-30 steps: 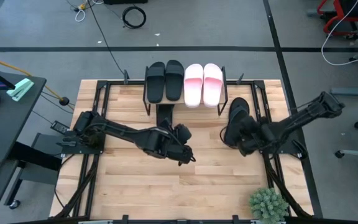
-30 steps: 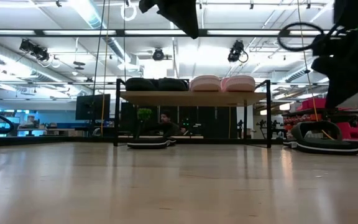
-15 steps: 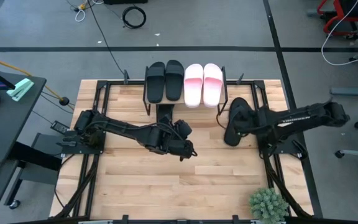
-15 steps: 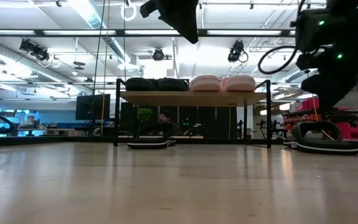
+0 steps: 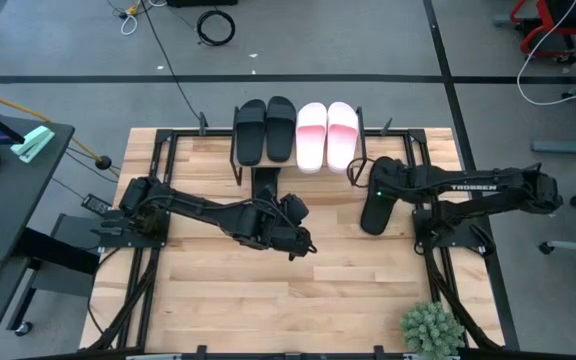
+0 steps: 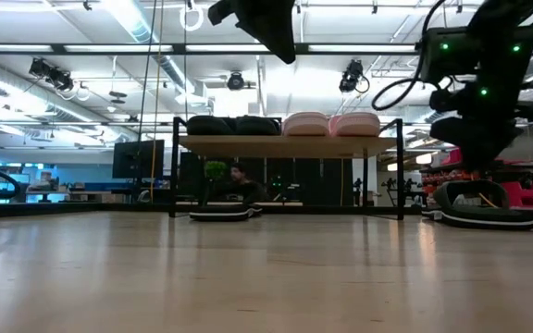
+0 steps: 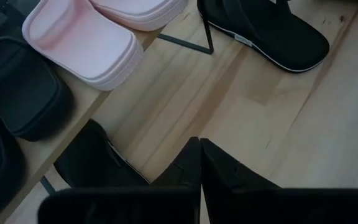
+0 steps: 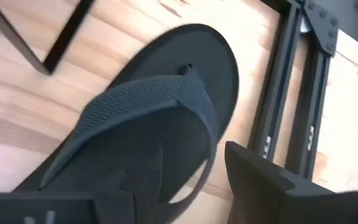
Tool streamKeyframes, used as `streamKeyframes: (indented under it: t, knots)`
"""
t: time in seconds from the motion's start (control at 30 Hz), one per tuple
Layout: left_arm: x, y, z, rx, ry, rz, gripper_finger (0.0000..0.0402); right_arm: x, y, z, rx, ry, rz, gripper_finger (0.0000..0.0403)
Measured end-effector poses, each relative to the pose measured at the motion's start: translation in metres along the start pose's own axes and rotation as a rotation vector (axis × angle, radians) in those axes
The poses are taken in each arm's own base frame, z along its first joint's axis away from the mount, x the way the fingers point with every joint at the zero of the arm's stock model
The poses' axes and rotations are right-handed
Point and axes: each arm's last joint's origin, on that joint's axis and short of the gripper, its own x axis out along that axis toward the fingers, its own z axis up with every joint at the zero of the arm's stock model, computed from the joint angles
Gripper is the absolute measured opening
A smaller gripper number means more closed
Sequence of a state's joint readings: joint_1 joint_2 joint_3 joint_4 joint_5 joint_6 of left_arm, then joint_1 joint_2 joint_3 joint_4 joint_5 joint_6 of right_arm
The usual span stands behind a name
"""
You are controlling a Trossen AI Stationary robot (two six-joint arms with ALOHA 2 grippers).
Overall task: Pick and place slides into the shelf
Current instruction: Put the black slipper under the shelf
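The shelf [image 6: 285, 144] stands at the table's far middle. On its top board lie two black slides [image 5: 265, 130] and two pink slides [image 5: 326, 135]. One more black slide [image 6: 220, 213] lies on the table under the shelf. A further black slide [image 5: 375, 210] lies flat on the table to the shelf's right. My right gripper [image 5: 376, 183] hangs open just above that slide, one finger [image 8: 266, 180] on each side of its strap [image 8: 142, 112]. My left gripper [image 5: 301, 245] is shut with nothing in it, over the table's middle.
Black frame rails [image 5: 430, 200] run along the table's left and right sides, the right one close beside the slide. A small green plant [image 5: 431, 328] stands at the near right corner. The near half of the tabletop [image 5: 268, 300] is bare wood. A person [image 6: 239, 180] shows far behind the shelf.
My right gripper has opened partway and gone toward the table's far edge and left along the black slide, while its arm has swung level. The slide has stayed flat on the table.
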State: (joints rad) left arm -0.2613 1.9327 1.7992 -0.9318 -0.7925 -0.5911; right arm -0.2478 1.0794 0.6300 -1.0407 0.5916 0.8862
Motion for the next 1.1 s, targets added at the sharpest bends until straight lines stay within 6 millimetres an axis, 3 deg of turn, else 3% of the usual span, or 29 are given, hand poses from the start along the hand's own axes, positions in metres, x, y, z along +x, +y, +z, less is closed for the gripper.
streamKeyframes:
  t: [0.43,0.63,0.8,0.97,1.1]
  knots:
    - [-0.002,-0.002,-0.001,0.001,-0.002,-0.005,0.0021,0.011,-0.006,0.009,0.011,0.043,-0.042,0.0179]
    - [-0.002,-0.002,-0.001,0.002,-0.001,-0.005,0.0005,0.024,-0.001,0.010,-0.021,0.111,-0.096,0.0179]
    - [-0.002,-0.002,-0.001,0.002,-0.001,-0.005,0.0015,0.037,0.004,0.013,-0.048,0.147,-0.148,0.0176]
    - [-0.002,-0.002,-0.001,0.002,-0.001,-0.005,0.0029,0.048,0.006,0.017,-0.067,0.152,-0.176,0.0151]
    - [-0.002,-0.002,-0.001,-0.002,-0.002,-0.005,0.0020,0.052,0.005,0.021,-0.068,0.154,-0.164,0.0106]
